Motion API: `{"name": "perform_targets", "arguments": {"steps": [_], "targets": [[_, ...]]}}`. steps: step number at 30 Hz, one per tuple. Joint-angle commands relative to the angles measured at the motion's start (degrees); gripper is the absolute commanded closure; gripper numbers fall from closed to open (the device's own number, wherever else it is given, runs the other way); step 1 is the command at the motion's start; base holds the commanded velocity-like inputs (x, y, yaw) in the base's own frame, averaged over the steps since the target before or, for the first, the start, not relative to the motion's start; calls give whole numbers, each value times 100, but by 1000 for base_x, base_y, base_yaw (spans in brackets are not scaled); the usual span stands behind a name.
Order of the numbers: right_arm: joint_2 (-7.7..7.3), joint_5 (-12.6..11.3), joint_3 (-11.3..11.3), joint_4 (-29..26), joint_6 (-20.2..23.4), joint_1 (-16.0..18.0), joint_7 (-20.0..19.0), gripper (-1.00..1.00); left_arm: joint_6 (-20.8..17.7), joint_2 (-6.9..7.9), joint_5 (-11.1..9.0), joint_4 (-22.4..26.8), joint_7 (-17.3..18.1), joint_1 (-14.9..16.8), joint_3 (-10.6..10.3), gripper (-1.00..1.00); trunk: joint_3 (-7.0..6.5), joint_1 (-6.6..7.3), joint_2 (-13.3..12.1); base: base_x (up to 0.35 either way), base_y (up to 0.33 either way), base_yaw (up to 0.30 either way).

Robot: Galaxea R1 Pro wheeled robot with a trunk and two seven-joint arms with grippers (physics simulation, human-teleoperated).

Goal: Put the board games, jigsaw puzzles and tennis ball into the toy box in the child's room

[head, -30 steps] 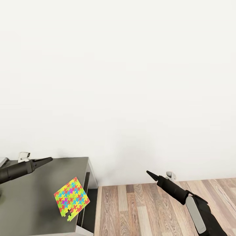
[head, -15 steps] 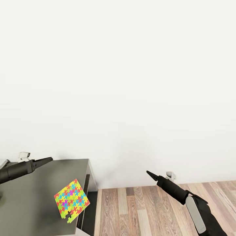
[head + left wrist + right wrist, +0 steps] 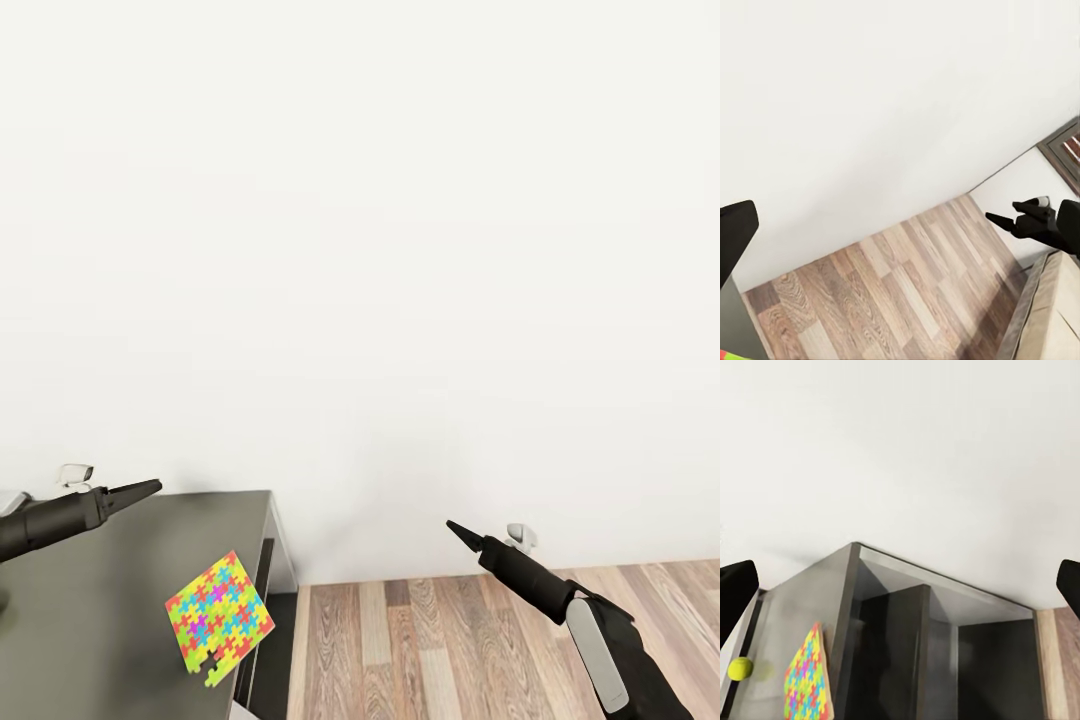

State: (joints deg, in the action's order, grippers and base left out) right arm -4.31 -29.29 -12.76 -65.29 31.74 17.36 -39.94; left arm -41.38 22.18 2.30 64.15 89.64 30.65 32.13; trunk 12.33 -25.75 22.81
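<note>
From the head, a puzzle (image 3: 219, 618) lies near the desk (image 3: 90, 610) edge, the left end effector (image 3: 146, 488) hovers above the desktop and the right end effector (image 3: 457, 531) over the floor (image 3: 450, 640), both open and grasping nothing. The right wrist shows the ball (image 3: 740, 668) just beside that puzzle (image 3: 807, 679); this looks like the approach step, and next the robot needs to close in and shut a gripper for a grasp.

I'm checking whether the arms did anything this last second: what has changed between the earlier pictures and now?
Only the camera moved: the whole head view slid slightly, so the table edge and floor sit a little lower and shifted. The jigsaw puzzle lies where it was, near the table's corner. The left gripper and right gripper hold their poses, gripping nothing.
</note>
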Motion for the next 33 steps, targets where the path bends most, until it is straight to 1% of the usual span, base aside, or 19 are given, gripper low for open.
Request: {"name": "perform_targets", "arguments": {"steps": [1, 7, 11, 17, 25, 33], "targets": [[0, -33, -7, -1, 43, 1, -5, -100, -58, -2, 25, 1, 36, 8, 5, -100, 1, -4, 11, 0, 0, 0], [0, -33, -13, -1, 43, -18, -5, -100, -55, -3, 25, 4, 36, 8, 4, -100, -56, -4, 11, 0, 0, 0], [-25, -34, -16, -1, 49, -27, -16, -100, -61, -7, 25, 2, 36, 8, 0, -100, -94, -4, 11, 0, 0, 0], [-50, -31, -32, -1, 51, -38, -213, -100, -63, -5, 25, 1, 36, 6, 8, -100, -151, -4, 11, 0, 0, 0], [-68, -27, -42, 34, 51, -39, -251, -100, -63, -46, 32, 1, 36, 6, -19, -100, -228, -4, 11, 2, 0, 0], [-77, -27, -48, 41, 51, -39, -260, -100, -63, -63, 34, 1, 36, 3, -19, -100, -304, -4, 11, 156, 99, 0]]}}
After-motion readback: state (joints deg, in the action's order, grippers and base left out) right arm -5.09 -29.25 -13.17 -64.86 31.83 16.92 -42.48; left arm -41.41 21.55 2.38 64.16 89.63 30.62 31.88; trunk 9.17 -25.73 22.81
